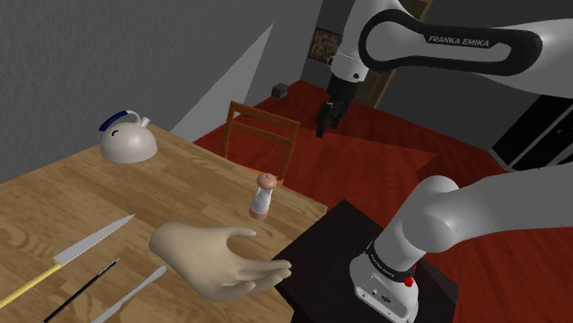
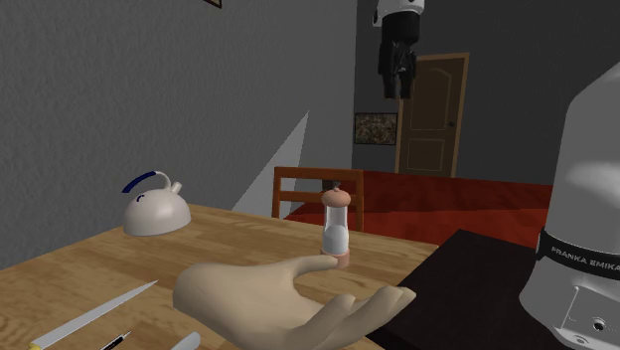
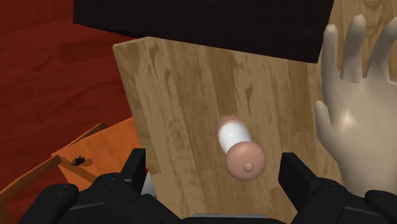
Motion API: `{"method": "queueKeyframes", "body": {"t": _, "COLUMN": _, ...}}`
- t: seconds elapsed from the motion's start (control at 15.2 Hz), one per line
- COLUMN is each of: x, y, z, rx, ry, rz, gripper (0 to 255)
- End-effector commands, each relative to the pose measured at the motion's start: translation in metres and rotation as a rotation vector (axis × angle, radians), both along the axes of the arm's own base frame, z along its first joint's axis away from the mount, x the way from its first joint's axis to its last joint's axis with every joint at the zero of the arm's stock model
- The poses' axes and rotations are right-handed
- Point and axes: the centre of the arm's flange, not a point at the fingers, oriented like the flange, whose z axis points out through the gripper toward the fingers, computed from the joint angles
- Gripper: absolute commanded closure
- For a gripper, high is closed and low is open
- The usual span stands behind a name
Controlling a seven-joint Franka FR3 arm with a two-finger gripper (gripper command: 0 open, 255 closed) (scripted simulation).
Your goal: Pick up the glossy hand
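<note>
A pale beige, glossy model hand (image 1: 216, 261) lies palm up on the wooden table (image 1: 55, 202), close to the table's edge by the stand. It also shows in the second exterior view as the hand (image 2: 278, 298), fingers spread towards that view's right. My black gripper (image 1: 323, 124) hangs high above the table, well clear of the hand, pointing down. In the second exterior view the gripper (image 2: 395, 75) is near the top. Through the wrist view the gripper (image 3: 213, 162) is open, fingers wide apart, with nothing held; the hand (image 3: 356, 121) lies far below, off to one side.
A small pink-capped grinder (image 1: 264, 196) stands upright between the hand and the table's far corner. A white kettle (image 1: 127, 138) sits further back. A knife (image 1: 92, 243) and thin utensils lie at the shoulder view's left. A wooden chair (image 1: 262, 138) stands behind the table; the dark stand (image 1: 331, 248) adjoins it.
</note>
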Motion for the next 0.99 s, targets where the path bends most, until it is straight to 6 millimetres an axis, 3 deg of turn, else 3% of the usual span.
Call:
{"method": "queueKeyframes", "body": {"t": 0.0, "x": 0.007, "y": 0.019, "z": -0.022, "rx": 0.0, "ry": 0.006, "rz": 0.033, "gripper": 0}}
{"method": "queueKeyframes", "body": {"t": 0.92, "x": 0.034, "y": 0.147, "z": -0.155, "rx": -0.003, "ry": 0.052, "rz": 0.266, "gripper": 0}}
